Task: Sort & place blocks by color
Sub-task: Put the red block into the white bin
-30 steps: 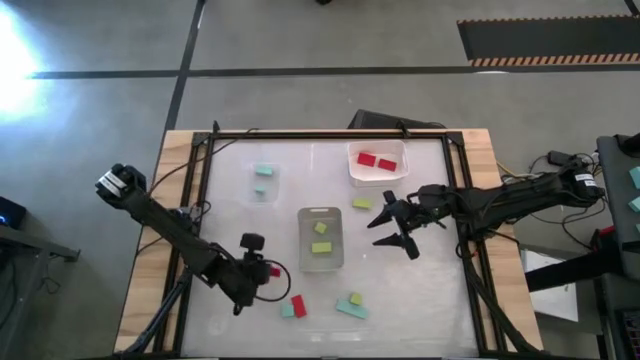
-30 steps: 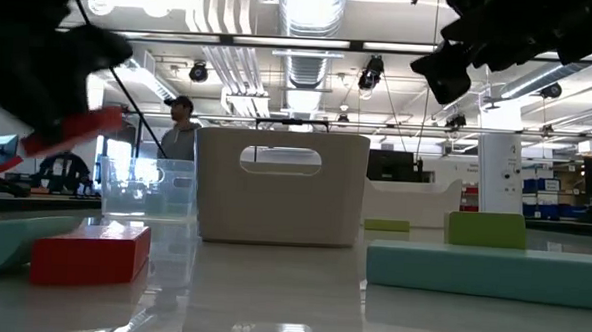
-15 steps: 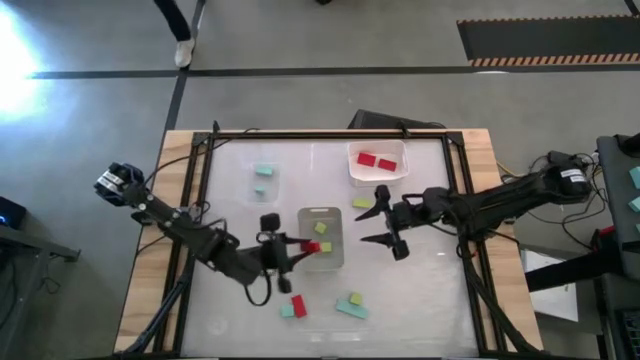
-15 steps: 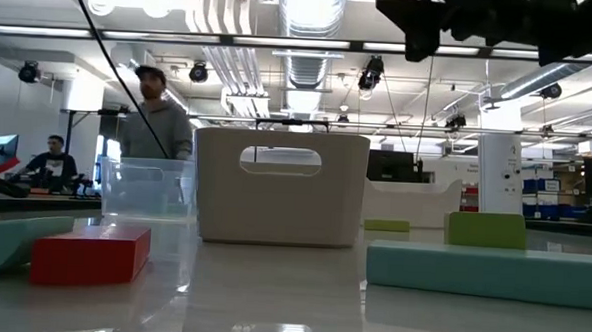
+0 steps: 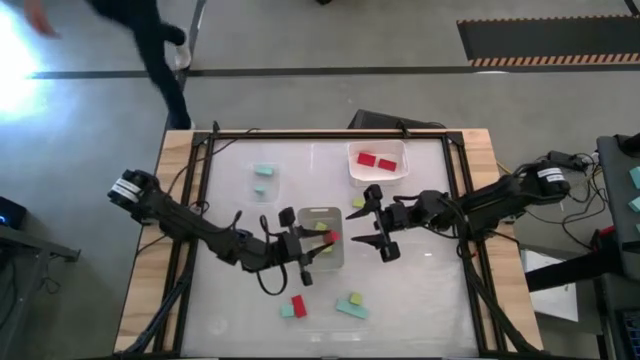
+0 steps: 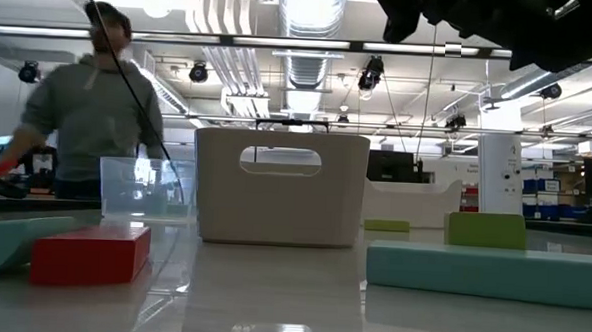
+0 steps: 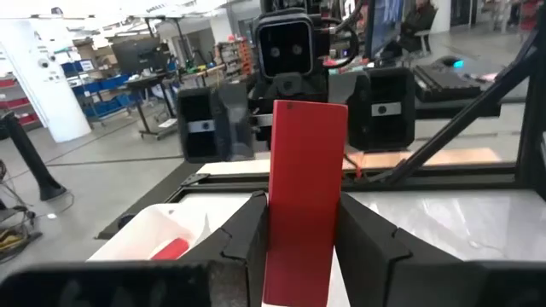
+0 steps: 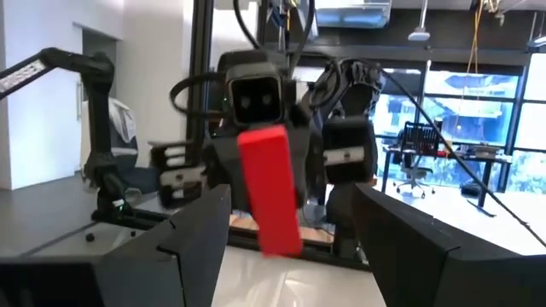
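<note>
My left gripper [image 5: 318, 243] is shut on a red block [image 7: 305, 170] and hangs over the grey centre tray [image 5: 304, 262], which holds yellow-green blocks [image 5: 321, 228]. My right gripper [image 5: 372, 228] stands open just to the right, facing it, with the red block [image 8: 271, 188] in front of its spread fingers [image 8: 198, 232]. Two red blocks [image 5: 376, 161] lie in the white tray [image 5: 358, 176], and teal blocks [image 5: 262, 171] lie in the far-left clear tray. Loose on the table lie a red block [image 5: 297, 305], teal blocks [image 5: 351, 309] and yellow-green blocks [image 5: 362, 203]. My left gripper pinches the red block's two long side edges [image 7: 275, 223] between its two fingers [image 7: 368, 243], at the block's near end. The fingers lie level, coming from the table's left, along the block. The block sticks out past the fingertips toward the right arm, lifted clear above the centre tray.
A person [image 5: 150, 40] walks on the floor beyond the table's far left corner, also seen in the low view as the person [image 6: 98, 107]. Black frame rails [image 5: 330, 133] run along the table's edges. Bare tabletop [image 5: 430, 290] lies at the near right.
My left gripper has risen from the near left with the red block, swung toward the table's centre over the grey tray, and tipped up to level. My right gripper has moved left toward it and tipped up, staying open. The person has walked along the far left.
</note>
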Controlling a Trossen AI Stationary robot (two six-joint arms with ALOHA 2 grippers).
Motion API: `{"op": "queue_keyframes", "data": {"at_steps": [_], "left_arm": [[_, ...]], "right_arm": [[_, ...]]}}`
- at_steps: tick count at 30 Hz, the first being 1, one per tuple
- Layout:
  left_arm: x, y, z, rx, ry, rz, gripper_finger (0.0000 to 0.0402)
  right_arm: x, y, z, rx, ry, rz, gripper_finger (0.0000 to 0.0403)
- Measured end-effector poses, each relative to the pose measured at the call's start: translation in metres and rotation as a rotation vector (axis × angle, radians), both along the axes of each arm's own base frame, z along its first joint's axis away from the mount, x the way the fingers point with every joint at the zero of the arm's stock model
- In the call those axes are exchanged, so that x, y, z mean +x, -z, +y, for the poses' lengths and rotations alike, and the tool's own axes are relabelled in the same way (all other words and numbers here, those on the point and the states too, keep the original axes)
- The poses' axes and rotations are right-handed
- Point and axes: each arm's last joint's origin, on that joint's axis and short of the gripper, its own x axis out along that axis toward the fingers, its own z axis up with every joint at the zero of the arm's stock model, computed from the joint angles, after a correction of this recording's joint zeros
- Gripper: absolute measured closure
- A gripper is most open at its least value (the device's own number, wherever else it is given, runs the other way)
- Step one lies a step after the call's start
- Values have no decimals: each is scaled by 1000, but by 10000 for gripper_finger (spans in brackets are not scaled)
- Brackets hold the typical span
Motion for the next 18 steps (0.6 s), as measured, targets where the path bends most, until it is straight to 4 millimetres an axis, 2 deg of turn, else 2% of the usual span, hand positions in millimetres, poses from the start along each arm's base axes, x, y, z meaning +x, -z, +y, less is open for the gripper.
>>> {"op": "queue_keyframes", "data": {"at_steps": [8, 18], "left_arm": [[15, 8, -1, -63, -9, -86, 311], [25, 22, 5, -162, -25, -108, 311]], "right_arm": [[16, -3, 2, -18, -7, -6, 170], [22, -5, 3, -28, -4, -14, 170]]}}
